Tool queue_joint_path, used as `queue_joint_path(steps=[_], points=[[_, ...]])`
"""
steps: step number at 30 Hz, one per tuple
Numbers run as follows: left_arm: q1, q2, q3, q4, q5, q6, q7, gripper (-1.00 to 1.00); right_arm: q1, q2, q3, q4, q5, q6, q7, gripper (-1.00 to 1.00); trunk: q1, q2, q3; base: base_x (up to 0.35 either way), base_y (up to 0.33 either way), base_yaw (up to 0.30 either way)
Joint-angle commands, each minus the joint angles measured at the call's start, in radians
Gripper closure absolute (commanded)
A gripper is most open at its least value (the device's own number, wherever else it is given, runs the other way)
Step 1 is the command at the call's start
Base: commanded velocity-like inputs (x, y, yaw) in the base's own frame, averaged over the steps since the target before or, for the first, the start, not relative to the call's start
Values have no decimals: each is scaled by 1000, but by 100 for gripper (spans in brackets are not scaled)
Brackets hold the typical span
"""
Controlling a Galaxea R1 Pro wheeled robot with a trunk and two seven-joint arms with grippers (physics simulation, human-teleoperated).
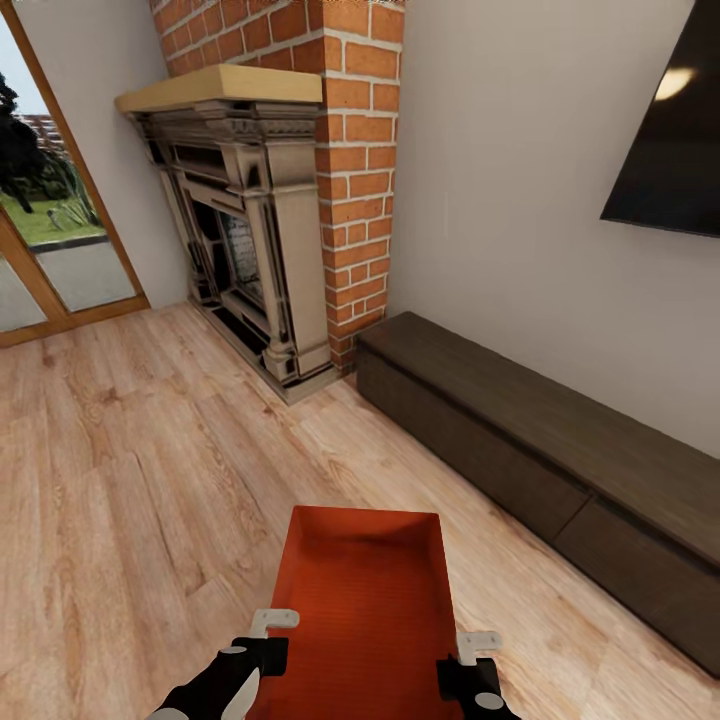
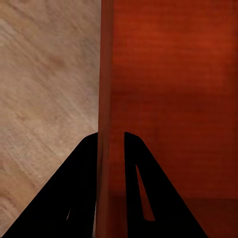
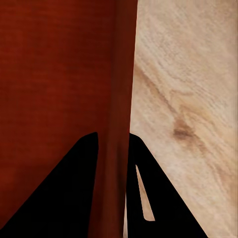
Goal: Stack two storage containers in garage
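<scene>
Both sets of jaws were clamped on the storage container (image 1: 365,610) — the left gripper (image 2: 110,148) pinched its left wall, the right gripper (image 3: 113,148) its right wall. The orange-red bin sat at the bottom centre of the head view, above the wood plank floor (image 1: 120,480). Beyond it stood the brick fireplace (image 1: 260,220); a dark cabinet (image 1: 540,440) ran along the right wall — beneath the TV (image 1: 670,140).

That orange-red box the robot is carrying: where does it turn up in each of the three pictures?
Head view: the storage container sits low in the middle, between both arms.
Left wrist view: its side wall runs between the left jaws.
Right wrist view: its opposite wall runs between the right jaws.
Shared landmark: the light wood plank floor beside the container.
</scene>
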Motion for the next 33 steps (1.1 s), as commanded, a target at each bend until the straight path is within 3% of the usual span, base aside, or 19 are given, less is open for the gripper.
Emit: queue_joint_path(steps=[1, 33], points=[[0, 2, -1, 1, 0, 7, 13, 100, -1, -2, -10, -1, 6, -9, -6, 100, -4, 7, 3, 0, 0, 0], [0, 4, -1, 0, 0, 7, 13, 100, -1, -1, -10, -1, 7, -9, -5, 100, -127, 231, 103, 0, 0, 0]])
